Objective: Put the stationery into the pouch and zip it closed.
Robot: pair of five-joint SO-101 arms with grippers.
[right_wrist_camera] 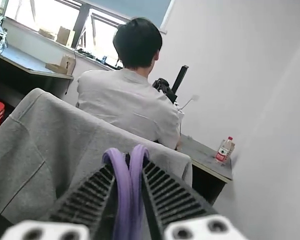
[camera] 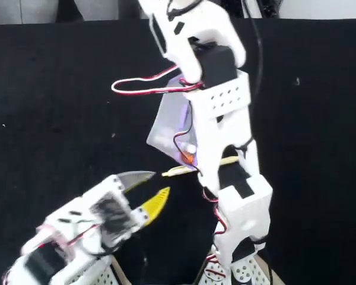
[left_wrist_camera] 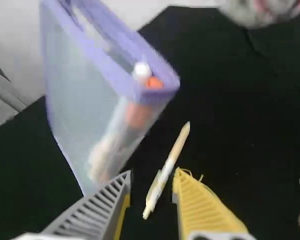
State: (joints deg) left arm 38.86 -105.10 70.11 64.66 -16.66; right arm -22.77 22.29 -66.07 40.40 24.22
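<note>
A translucent purple pouch hangs tilted above the black table, held at its rim by my right gripper, which is shut on the purple edge. In the left wrist view the pouch shows an orange and a white item inside, poking up at its top edge. A cream pen lies on the table just below the pouch, partly hidden by the right arm. My left gripper is open near the table's front, its grey and yellow fingers in the air short of the pen's near end, not touching it.
The right arm rises from the front edge and crosses the middle of the table. A red and white cable loops out beside the pouch. Black cloth covers the table on both sides.
</note>
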